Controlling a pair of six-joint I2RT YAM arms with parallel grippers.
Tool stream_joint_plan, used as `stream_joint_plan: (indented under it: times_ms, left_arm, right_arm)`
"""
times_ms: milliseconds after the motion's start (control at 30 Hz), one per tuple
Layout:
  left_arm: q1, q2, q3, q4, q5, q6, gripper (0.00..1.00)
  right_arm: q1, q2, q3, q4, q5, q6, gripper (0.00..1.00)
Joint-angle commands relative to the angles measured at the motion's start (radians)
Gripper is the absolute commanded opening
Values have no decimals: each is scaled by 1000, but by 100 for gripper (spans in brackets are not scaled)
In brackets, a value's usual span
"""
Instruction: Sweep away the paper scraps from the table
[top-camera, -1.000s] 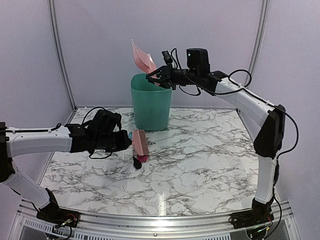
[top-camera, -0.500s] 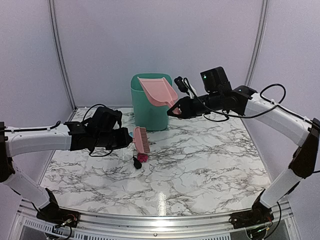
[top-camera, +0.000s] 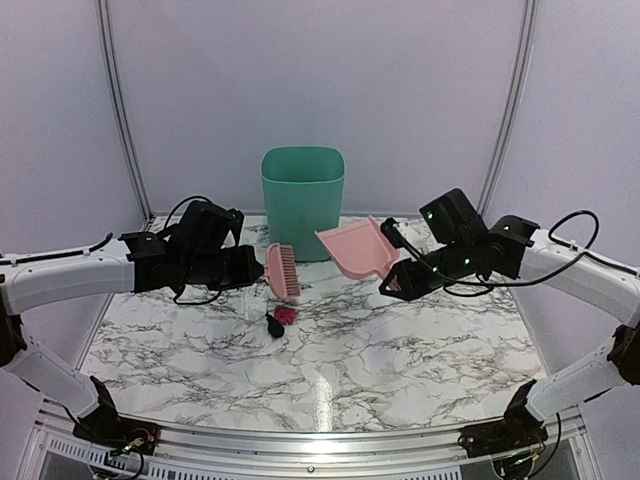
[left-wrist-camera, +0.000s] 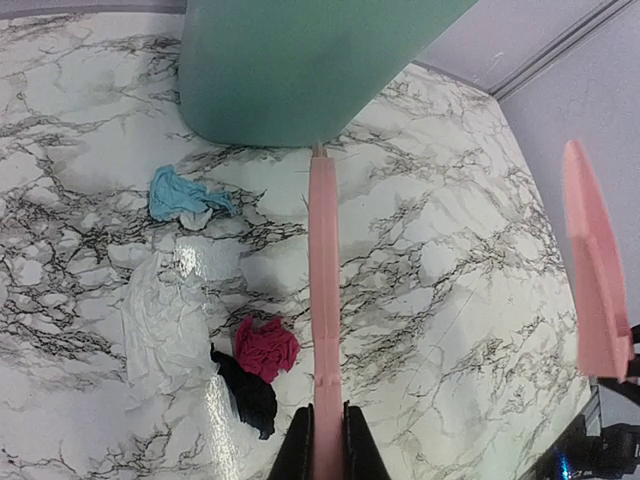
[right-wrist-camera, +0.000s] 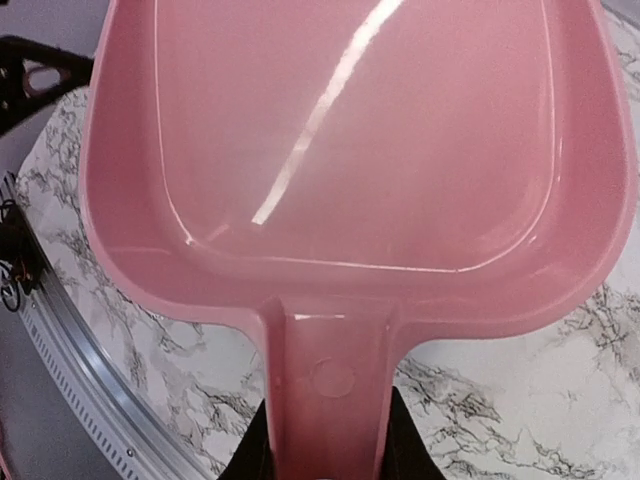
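Paper scraps lie on the marble table (top-camera: 400, 350): a magenta one (left-wrist-camera: 266, 347) (top-camera: 286, 315), a black one (left-wrist-camera: 246, 392) (top-camera: 273, 325), a light blue one (left-wrist-camera: 178, 194) and a white crumpled piece (left-wrist-camera: 160, 315). My left gripper (left-wrist-camera: 327, 440) (top-camera: 252, 271) is shut on the pink brush (left-wrist-camera: 325, 280) (top-camera: 282, 271), held just above and beside the magenta and black scraps. My right gripper (right-wrist-camera: 325, 455) (top-camera: 392, 284) is shut on the handle of the pink dustpan (right-wrist-camera: 360, 140) (top-camera: 356, 248), which hangs empty in the air right of the brush.
A teal bin (top-camera: 302, 203) (left-wrist-camera: 300, 60) stands at the back centre, just beyond the brush tip. The metal front rail (top-camera: 320, 440) runs along the near edge. Grey walls close in the back and sides.
My right arm has swung the dustpan down and away from over the bin to a low spot above the table, right of the brush. The left arm and brush have barely moved.
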Motion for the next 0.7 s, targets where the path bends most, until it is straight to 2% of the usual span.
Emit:
stream_joint_plan:
  times_ms: [0,167,333,667]
  left_arm:
    - [5,-70,67,-68,-18,41,0]
    - [9,-146,95,-143,-113,85,0]
    - [50,-214,91,-256,-245,155,0]
    - [132,-257,30,-378,-379,268,0]
  right_arm:
    - [80,2,-46,-82,33,22,0]
    - [150,74,-82,-143,31,24,0]
    - [175,167,-122,-167,-78,-23,0]
    - [210,353,-24,-139,-69,-70,0]
